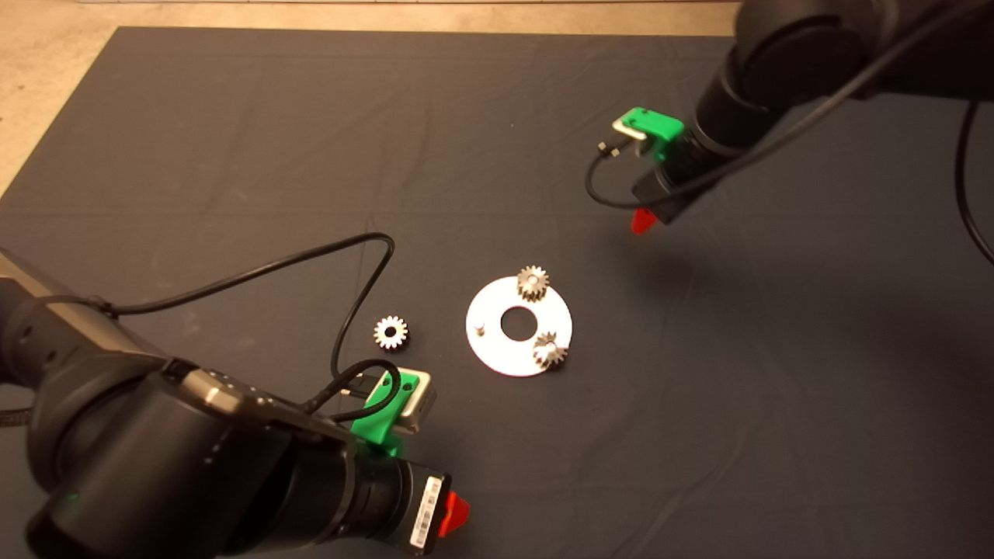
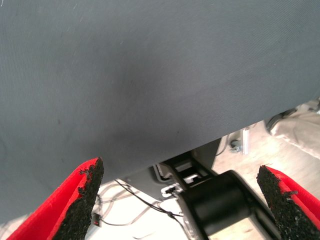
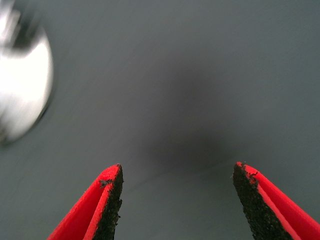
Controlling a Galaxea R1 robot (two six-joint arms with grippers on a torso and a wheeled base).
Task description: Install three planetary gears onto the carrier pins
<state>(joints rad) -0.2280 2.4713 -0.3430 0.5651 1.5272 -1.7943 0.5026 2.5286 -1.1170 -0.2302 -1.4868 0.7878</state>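
A shiny round disc with a large centre hole lies mid-mat. Two planetary gears sit on carrier pins: one at the disc's far edge, another at its near right edge. The third carrier pin stands bare on the disc's left side. A loose planetary gear lies flat on the mat left of the disc. My left gripper hovers near the mat's front edge, open and empty. My right gripper hangs beyond and right of the disc, open and empty, with the disc blurred off to one side.
The dark mat covers the table, with bare floor beyond its far left corner. A black cable loops from the left arm close to the loose gear. The left wrist view shows the mat's edge and the robot's base below it.
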